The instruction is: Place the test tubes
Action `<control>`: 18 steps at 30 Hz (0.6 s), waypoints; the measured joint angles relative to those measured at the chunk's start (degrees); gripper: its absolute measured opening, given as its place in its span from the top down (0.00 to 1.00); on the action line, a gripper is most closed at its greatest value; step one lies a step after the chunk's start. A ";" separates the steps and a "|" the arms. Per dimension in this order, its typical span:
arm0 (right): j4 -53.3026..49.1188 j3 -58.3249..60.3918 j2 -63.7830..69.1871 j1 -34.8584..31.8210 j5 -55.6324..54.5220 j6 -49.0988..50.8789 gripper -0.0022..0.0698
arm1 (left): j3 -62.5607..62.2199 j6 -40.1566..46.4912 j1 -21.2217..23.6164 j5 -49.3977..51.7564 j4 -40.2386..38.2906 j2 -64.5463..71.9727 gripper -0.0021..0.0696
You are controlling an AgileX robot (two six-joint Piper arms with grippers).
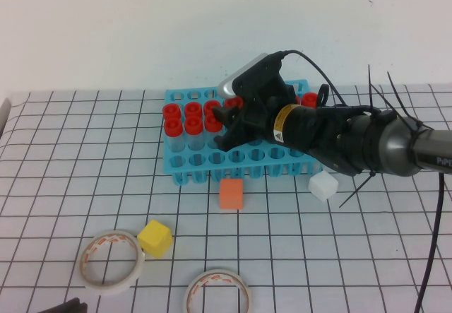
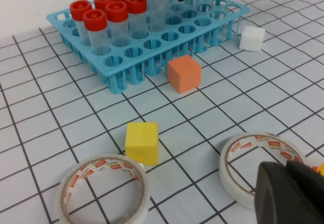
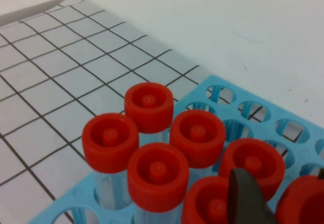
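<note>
A blue test tube rack point(image 1: 212, 161) stands mid-table, with several red-capped tubes point(image 1: 185, 119) in its back left holes. My right gripper point(image 1: 229, 119) reaches over the rack from the right and is shut on the red cap of a clear test tube point(image 2: 158, 11), which hangs upright beside the standing tubes, its lower end at the rack's holes. In the right wrist view that cap point(image 3: 304, 204) sits between the right gripper's point(image 3: 286, 188) fingers, next to the rack's tubes point(image 3: 157, 171). My left gripper point(image 2: 286, 171) is shut and empty, low near the front left of the table.
In front of the rack lie an orange cube point(image 1: 231, 193) and a white cube point(image 1: 323, 185). Nearer the front are a yellow cube point(image 1: 155, 237) and two tape rolls point(image 1: 111, 258) point(image 1: 219, 293). Another red cap point(image 1: 309, 99) shows behind the right arm.
</note>
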 joint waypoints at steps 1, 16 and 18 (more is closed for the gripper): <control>0.00 0.00 0.00 0.00 0.00 0.00 0.61 | 0.00 0.00 0.00 0.11 0.00 0.00 0.97; 0.00 0.00 0.60 0.00 -0.36 0.00 0.42 | 0.00 0.10 0.00 2.03 0.00 0.00 0.97; 0.00 0.00 0.60 0.00 -0.36 0.00 0.36 | 0.00 0.10 0.00 2.13 0.00 0.00 0.97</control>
